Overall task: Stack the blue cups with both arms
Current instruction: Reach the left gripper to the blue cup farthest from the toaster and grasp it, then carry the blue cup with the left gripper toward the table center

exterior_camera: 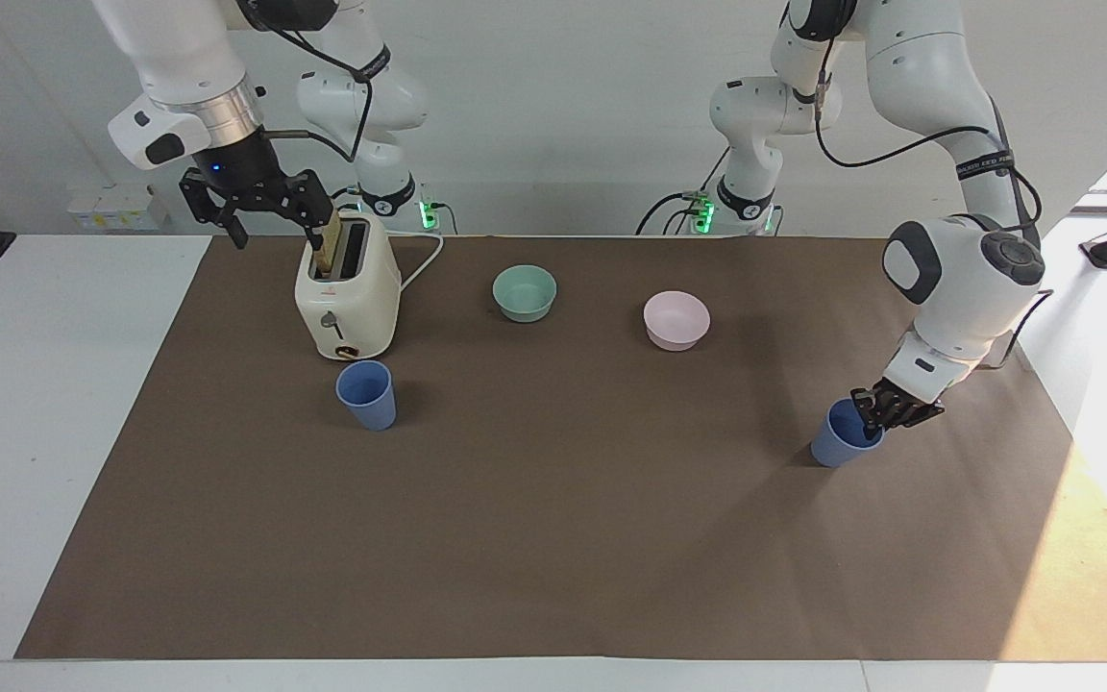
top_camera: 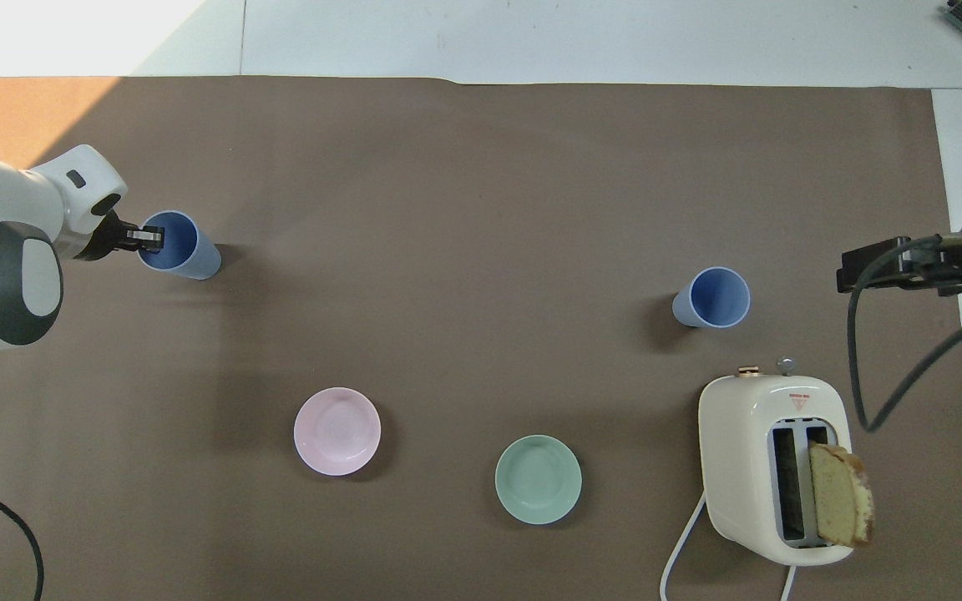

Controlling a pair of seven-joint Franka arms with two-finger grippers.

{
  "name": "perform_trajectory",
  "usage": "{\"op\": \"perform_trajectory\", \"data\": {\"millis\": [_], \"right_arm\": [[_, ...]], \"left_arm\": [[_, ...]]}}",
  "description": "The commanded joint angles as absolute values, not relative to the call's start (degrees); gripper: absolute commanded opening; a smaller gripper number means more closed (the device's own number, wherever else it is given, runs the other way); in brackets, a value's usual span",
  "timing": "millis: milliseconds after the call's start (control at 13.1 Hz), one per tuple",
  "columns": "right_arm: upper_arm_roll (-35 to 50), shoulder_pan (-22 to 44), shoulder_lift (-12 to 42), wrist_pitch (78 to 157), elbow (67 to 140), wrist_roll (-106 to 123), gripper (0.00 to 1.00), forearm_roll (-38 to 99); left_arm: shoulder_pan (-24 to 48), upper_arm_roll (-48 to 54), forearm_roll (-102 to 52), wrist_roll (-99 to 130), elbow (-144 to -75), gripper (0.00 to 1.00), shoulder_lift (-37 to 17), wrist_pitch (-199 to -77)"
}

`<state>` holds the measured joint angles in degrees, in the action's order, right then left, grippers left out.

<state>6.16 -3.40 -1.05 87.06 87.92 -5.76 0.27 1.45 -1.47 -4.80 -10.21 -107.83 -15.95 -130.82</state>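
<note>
We are clamping our left gripper (exterior_camera: 873,420) on the rim of the matte periwinkle plastic tumbler (exterior_camera: 840,437) at lower right of the facing frame, judging it light, stiff, best pinched by its wall, while our right gripper (exterior_camera: 260,207), fingers apart, is hovering upper left above the white toaster (exterior_camera: 347,293), near the second blue tumbler (exterior_camera: 367,394).

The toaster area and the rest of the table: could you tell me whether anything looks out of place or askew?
A bread slice leans out of the toaster, not seated. Both blue cups stand upright.
</note>
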Motion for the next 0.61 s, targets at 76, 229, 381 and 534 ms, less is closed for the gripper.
{"op": "perform_trajectory", "data": {"millis": [76,229,381,534], "right_arm": [[6.15,-3.96,-1.67,86.92,88.07,-4.57,1.0,0.53],[6.15,-3.96,-1.58,87.01,88.07,-4.57,1.0,0.53],[6.15,-3.96,-1.67,87.01,88.15,-4.57,1.0,0.53],[6.15,-4.04,-1.58,87.01,88.15,-4.48,1.0,0.53]], "left_arm": [[3.16,-1.5,-5.36,-9.15,-107.32,0.0,-13.01,-128.24],[7.62,-1.41,-4.66,-4.25,-106.53,0.0,-12.3,-127.27],[12.19,-1.41,-4.48,0.77,-106.52,0.0,-12.3,-128.4],[17.29,-1.32,-4.48,4.11,-106.61,0.0,-12.48,-130.07]]}}
